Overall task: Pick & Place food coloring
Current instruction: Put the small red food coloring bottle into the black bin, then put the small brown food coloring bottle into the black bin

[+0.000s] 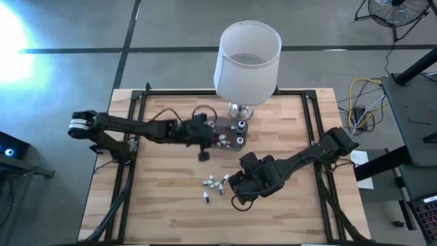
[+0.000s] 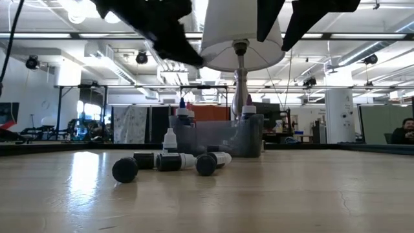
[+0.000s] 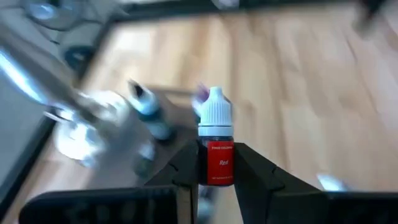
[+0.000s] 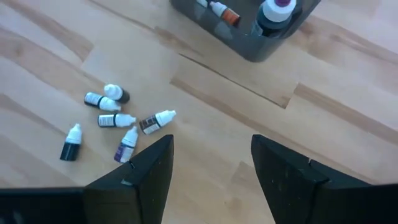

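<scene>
Several white-capped dropper bottles (image 4: 118, 119) lie loose; a few fill the clear plastic tub (image 4: 249, 43); left gripper (image 3: 216, 163) clamps a red bottle (image 3: 216, 155); right gripper (image 4: 211, 165) hovers agape.

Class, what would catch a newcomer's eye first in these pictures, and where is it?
First the big white-shaded lamp at the table's far edge. Next the left gripper, shut on a red food coloring bottle near the clear tub. Then the loose bottles lying mid-table beside the open right gripper.
</scene>
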Motion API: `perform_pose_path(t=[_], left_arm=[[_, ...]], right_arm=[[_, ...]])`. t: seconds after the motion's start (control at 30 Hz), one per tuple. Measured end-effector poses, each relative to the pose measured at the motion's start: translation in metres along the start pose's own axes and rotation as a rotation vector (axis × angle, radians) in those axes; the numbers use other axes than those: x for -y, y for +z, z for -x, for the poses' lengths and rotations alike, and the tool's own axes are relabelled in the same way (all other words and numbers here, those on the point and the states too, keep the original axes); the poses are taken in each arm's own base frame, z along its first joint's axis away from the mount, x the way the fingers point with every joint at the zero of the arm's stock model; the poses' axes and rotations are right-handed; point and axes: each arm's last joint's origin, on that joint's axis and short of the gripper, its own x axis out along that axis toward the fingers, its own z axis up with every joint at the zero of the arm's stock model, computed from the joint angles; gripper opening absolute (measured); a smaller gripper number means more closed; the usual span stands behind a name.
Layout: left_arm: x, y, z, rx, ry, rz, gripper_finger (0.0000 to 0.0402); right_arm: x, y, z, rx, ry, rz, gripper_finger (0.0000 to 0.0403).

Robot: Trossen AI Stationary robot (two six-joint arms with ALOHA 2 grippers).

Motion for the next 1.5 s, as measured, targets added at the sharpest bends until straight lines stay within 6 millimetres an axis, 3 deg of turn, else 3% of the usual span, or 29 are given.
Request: perform_pose_path(t=[0.23, 0.33, 0.53, 0.67, 0.8, 0.9, 1.03, 1.13, 1.3, 1.5], left_arm=[[-0.034, -0.012, -0.046, -0.076, 0.084, 0.157, 0.006], [-0.038, -0.005, -0.062, -0.093, 0.072, 0.162, 0.0084], [-0.039, 0.007, -0.07, -0.251, 0.08, 0.111, 0.0152], [-0.033, 0.014, -0.043, -0.361, -0.014, 0.032, 0.0171], [-0.01, 0.015, 0.006, -0.341, -0.246, -0.055, 0.0173], [0.004, 0.002, 0.035, -0.325, -0.296, -0.024, 0.0174], [0.013, -0.029, 0.063, -0.359, -0.273, 0.139, 0.0174], [0.018, -0.053, 0.08, -0.373, -0.271, 0.243, 0.0174], [0.023, -0.084, 0.1, -0.387, -0.268, 0.393, 0.0174], [0.025, -0.102, 0.112, -0.344, -0.252, 0.556, 0.0174]], right_arm=[[0.0, 0.0, 0.0, -0.004, 0.001, -0.02, 0.0208], [0.0, -0.001, 0.0, -0.011, 0.003, -0.036, 0.0208], [-0.001, -0.006, 0.003, -0.02, 0.015, -0.038, 0.0208], [-0.002, -0.01, 0.005, -0.062, 0.03, 0.015, 0.0208], [-0.008, -0.016, 0.0, -0.134, 0.075, 0.256, 0.0208], [-0.016, -0.019, -0.014, -0.186, 0.116, 0.4, 0.0207], [-0.024, -0.01, -0.048, -0.322, 0.134, 0.406, 0.0207], [-0.03, -0.005, -0.066, -0.34, 0.197, 0.617, 0.0207], [-0.028, -0.005, -0.07, -0.272, 0.221, 1.128, 0.0208], [-0.028, 0.009, -0.086, -0.189, 0.271, 1.447, 0.0208]])
